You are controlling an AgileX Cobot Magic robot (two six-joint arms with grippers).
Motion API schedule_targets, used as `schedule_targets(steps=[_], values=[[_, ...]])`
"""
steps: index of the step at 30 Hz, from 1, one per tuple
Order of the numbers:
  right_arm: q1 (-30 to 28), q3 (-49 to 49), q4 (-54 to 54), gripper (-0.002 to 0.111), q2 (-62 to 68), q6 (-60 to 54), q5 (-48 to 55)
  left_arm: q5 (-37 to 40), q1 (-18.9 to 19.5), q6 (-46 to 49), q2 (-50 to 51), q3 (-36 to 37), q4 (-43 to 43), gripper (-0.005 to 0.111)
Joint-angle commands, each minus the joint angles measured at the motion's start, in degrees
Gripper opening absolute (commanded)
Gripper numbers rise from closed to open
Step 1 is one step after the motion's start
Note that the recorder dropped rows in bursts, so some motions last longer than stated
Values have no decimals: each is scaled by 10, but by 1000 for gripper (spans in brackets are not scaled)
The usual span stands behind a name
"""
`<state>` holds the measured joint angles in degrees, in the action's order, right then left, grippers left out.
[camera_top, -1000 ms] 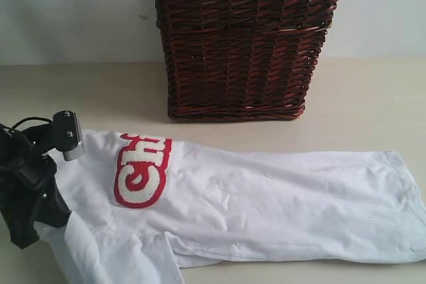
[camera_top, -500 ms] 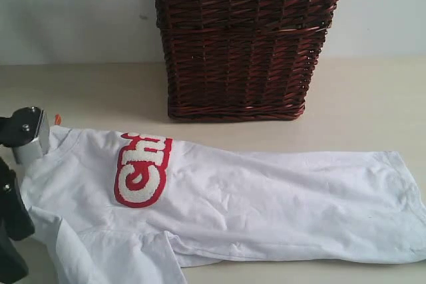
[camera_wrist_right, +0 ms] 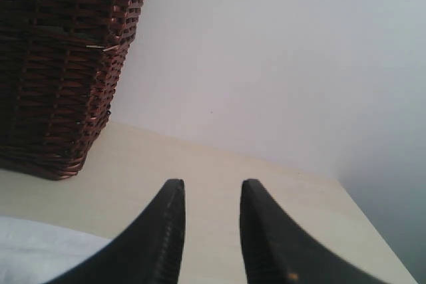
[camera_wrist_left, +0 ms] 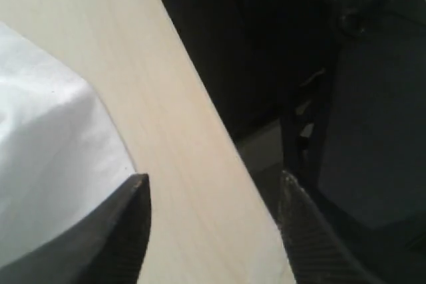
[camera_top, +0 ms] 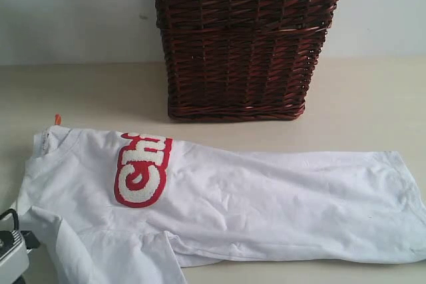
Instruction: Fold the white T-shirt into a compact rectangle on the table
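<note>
Just behind T-shirt, basket, perhaps lined.

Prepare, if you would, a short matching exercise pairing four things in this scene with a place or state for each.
Things:
1. white T-shirt
2. wicker basket
3. orange tag
4. left gripper

Places or states:
A. open, holding nothing
B. stands behind the shirt
C. lies spread across the table
D. pokes out at the shirt's edge

Pairs: 1-C; 2-B; 3-D; 4-A
</note>
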<state>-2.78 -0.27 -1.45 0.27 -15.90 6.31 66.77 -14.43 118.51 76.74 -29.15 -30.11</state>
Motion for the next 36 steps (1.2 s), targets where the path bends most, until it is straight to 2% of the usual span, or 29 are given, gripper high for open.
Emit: schedule_targets(steps=[1,8,17,20,22,24,27,32,36], values=[[-2,3,1,30,-3,2,-4,-53,-45,17,-7,4,-23,56],[-2,3,1,30,-3,2,-4,-128,-156,17,44,4,-61,56],[-2,3,1,30,-3,2,-4,-293,-221,17,120,4,-61,53],[-2,3,1,30,-3,2,-4,-346,-248,17,158,4,-22,52],[-2,3,1,30,-3,2,-4,-355,-259,17,172,4,-19,51],[-2,3,1,30,-3,2,-4,-354,-261,17,173,4,-22,38],[-2,3,1,30,-3,2,-4,-351,-261,17,173,4,-22,0],[-2,3,1,30,-3,2,-4,-353,-259,-26,163,4,-23,0],[-2,3,1,30,-3,2,-4,-354,-237,-46,131,3,-32,0]])
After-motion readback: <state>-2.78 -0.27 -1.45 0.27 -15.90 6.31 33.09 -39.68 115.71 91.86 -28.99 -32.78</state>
